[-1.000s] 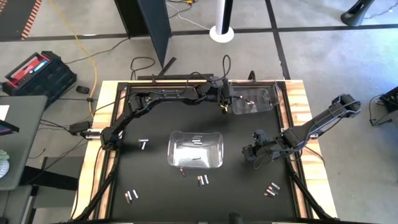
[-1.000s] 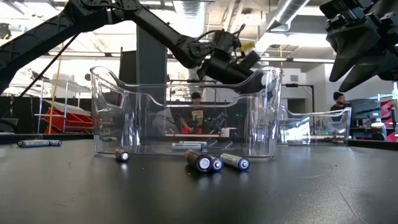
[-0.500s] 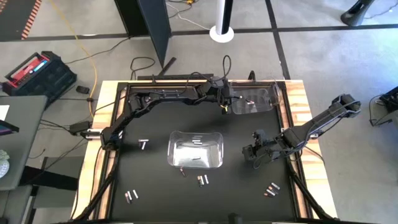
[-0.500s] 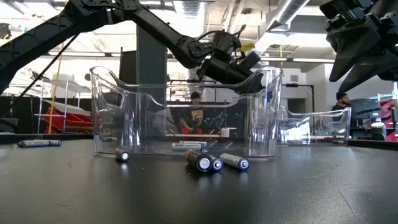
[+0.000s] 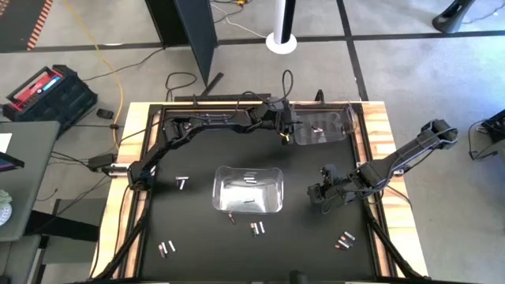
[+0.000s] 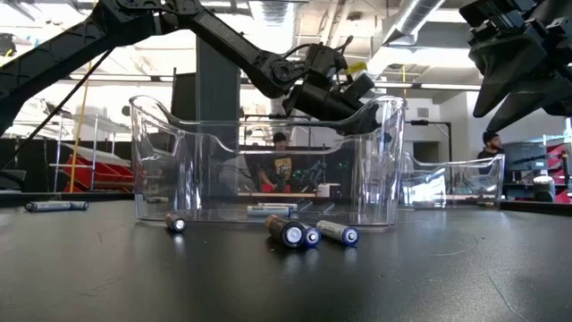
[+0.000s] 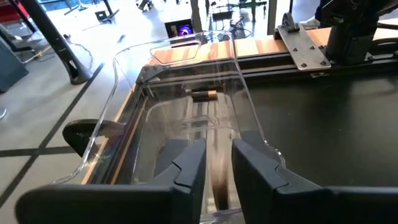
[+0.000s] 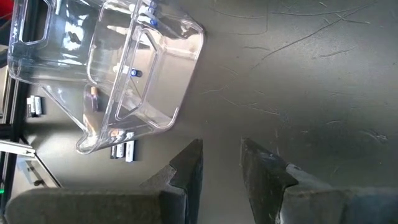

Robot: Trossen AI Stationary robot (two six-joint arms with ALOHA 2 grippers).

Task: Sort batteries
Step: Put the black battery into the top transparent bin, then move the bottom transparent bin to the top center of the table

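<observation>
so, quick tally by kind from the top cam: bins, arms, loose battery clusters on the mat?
Clear bins: 2 (centre, far)
Arms: 2 (left, right)
Loose battery clusters: 5 ()
Total: 9
Single cells are small but visible.

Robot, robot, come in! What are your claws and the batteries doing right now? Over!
Left gripper at far bin, fingers open, a battery falling into the bin. Right gripper open, empty, right of middle bin. Loose batteries on table. Nothing blocking.
</observation>
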